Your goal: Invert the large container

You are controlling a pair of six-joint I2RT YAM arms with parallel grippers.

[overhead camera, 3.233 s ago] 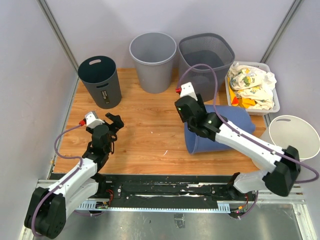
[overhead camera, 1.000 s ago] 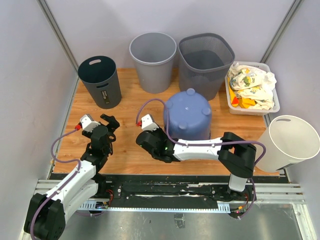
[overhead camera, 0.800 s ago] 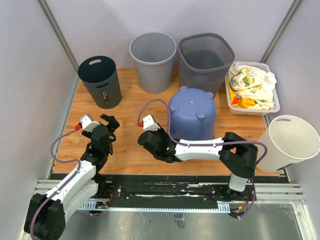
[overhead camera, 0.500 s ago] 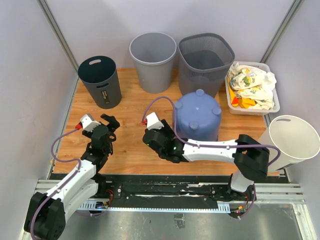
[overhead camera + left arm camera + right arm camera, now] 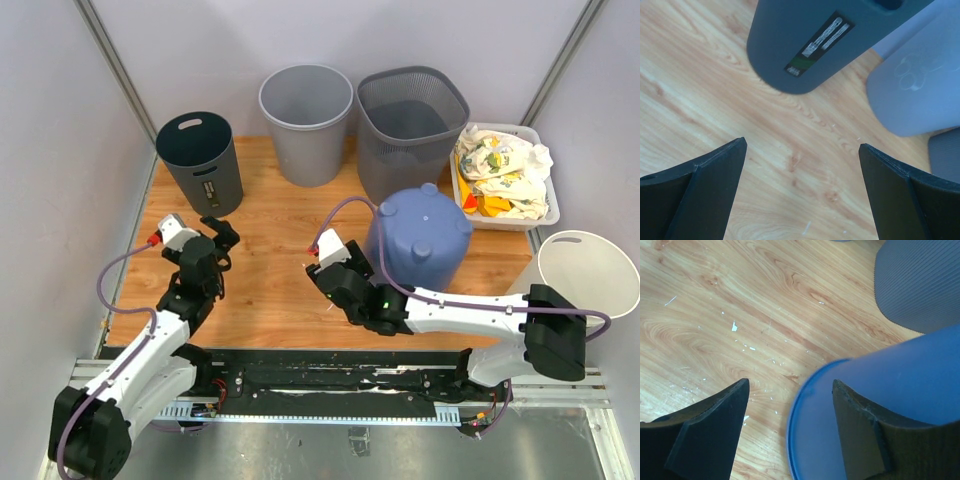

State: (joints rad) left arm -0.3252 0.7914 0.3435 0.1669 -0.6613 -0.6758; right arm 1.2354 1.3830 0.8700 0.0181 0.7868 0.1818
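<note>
Blue container [image 5: 420, 240] is sitting bottom-up and looking a bit tilted on the wooden table [image 5: 280, 230], right of centre, just in front of the mesh bin [image 5: 412, 120]. Right gripper [image 5: 788, 385] is hanging at its lower left side, jaws apart, rim in the gap, nothing clamped. Left gripper [image 5: 802, 144] is hovering wide open over wood near the dark grey bin [image 5: 815, 40].
</note>
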